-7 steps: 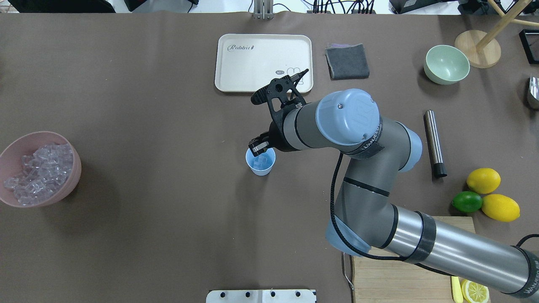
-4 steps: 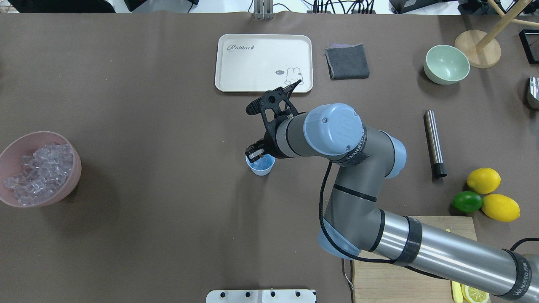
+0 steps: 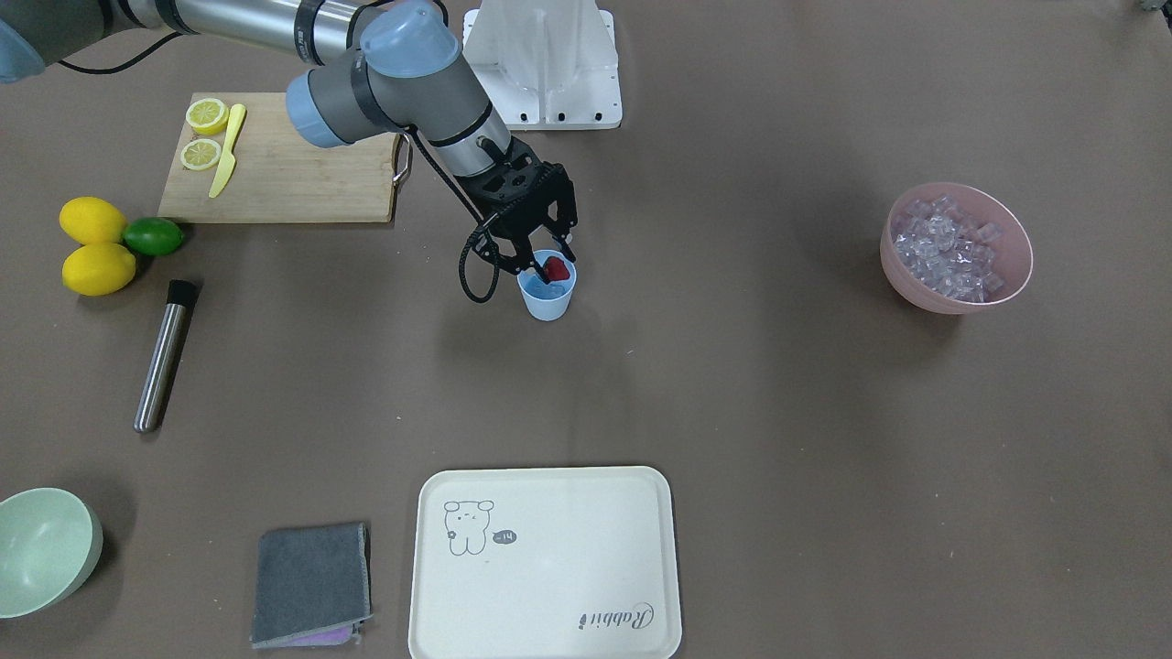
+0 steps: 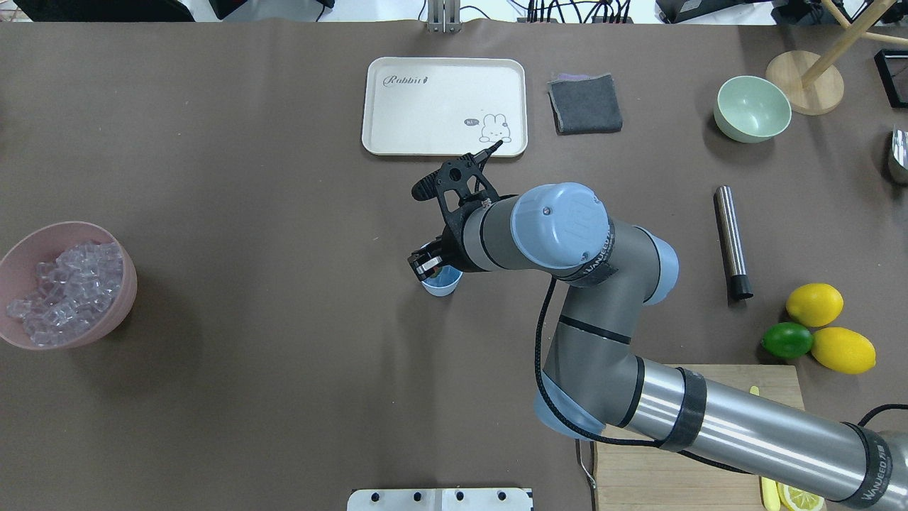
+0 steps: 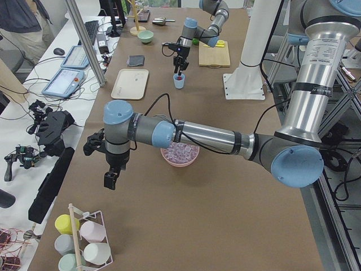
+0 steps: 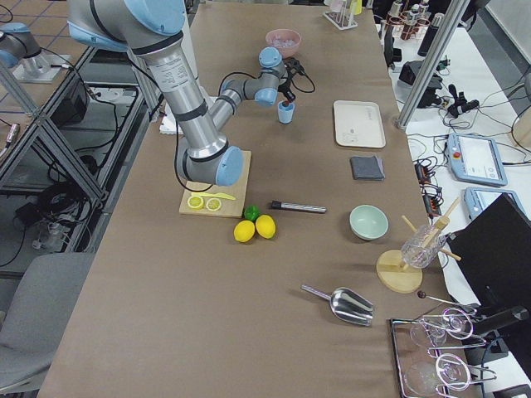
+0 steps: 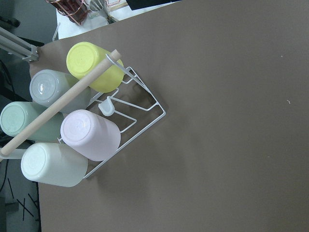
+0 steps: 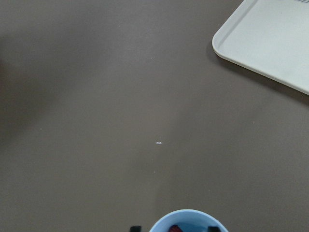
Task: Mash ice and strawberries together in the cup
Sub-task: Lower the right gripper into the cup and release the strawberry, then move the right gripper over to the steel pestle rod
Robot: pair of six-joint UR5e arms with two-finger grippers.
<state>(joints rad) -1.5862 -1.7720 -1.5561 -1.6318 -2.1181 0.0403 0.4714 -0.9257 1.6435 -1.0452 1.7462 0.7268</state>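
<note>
Right pincer [image 3: 549,265] pinches strawberry [image 3: 558,269] at light-blue cup [image 3: 548,302] mouth; fruit not yet dropped, mashing unstarted, steel rod [image 3: 161,361] untouched on tabletop [image 3: 778,412].

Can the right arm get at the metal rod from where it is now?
Probably yes: the metal rod lies unobstructed on the table on that arm's side. But the right gripper is at the cup, fingers around the strawberry, which must be let go first.

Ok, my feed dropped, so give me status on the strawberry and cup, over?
Right gripper at the cup mouth, strawberry between its fingers, grip unclear. Left gripper far off, state unclear. Nothing else touching the cup.
</note>
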